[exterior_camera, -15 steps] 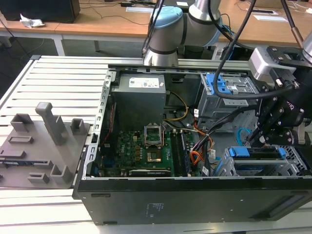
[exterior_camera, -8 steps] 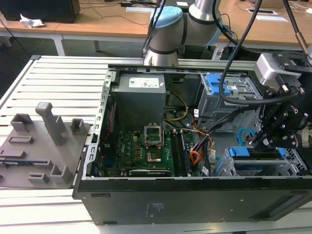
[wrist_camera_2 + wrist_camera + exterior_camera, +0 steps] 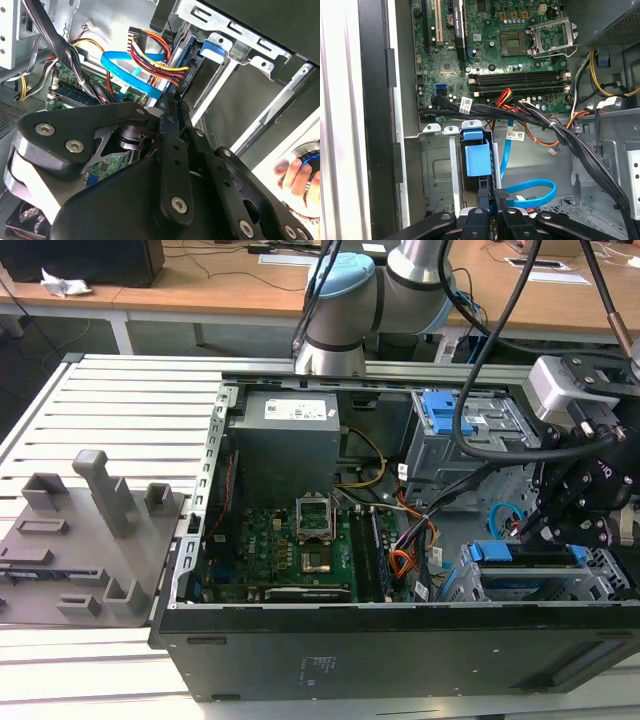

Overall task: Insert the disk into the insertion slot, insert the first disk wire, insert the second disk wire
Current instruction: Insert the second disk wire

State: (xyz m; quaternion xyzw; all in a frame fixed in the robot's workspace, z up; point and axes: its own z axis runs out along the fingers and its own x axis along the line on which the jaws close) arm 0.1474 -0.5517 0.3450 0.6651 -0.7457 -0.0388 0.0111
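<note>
Blue-framed, the disk (image 3: pixel 478 157) sits in the insertion slot (image 3: pixel 437 172) at the open computer case's (image 3: pixel 400 640) front corner; jaws (image 3: pixel 490 202) closed on a plug beside the light-blue second disk wire (image 3: pixel 530 192).

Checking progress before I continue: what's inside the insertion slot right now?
In the first wrist view, the disk stands edge-on inside the insertion slot, its blue carrier tab showing. The gripper covers its near end, so any connectors there are hidden. The light-blue cable loops beside it.

Exterior view overlooks the open computer case (image 3: pixel 400 640); both wrist views peer inside.
</note>
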